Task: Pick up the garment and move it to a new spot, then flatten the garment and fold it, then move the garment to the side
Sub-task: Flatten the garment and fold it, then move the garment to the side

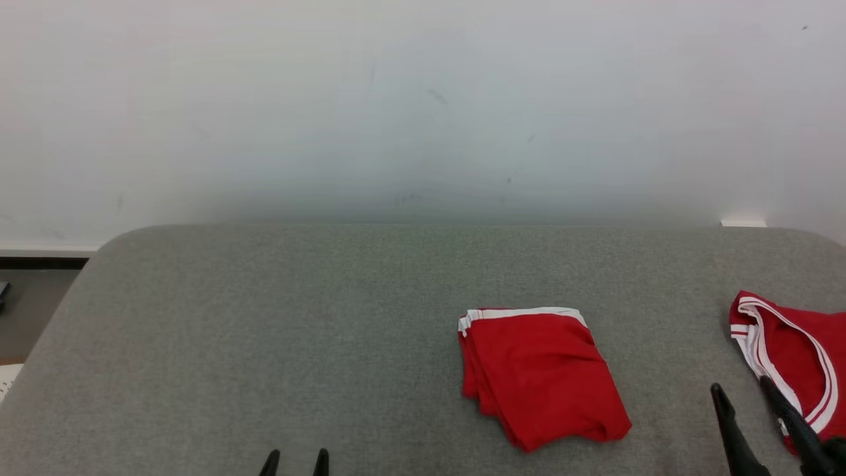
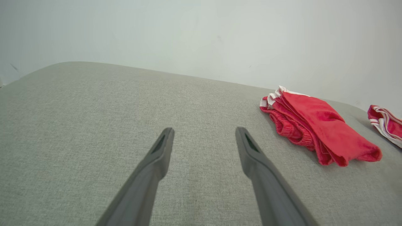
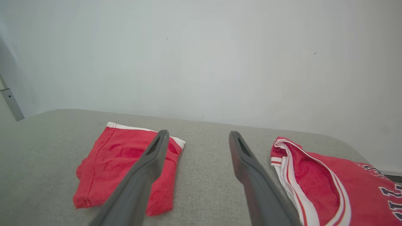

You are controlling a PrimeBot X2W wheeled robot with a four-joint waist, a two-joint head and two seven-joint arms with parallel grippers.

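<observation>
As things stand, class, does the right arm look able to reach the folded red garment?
Probably yes: the open right gripper is close beside the folded red garment, only bare grey surface between them.

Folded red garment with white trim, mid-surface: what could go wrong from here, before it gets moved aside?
1. The folded red garment with white trim has its layers fanned loosely along its left edge; a one-sided pinch might drag it open.
2. The right gripper, fingers open, sits beside a second red jersey with white-striped trim; one finger overlaps it in the head view and could snag it.
3. Set aside rightward, the garment may land on that jersey.
</observation>
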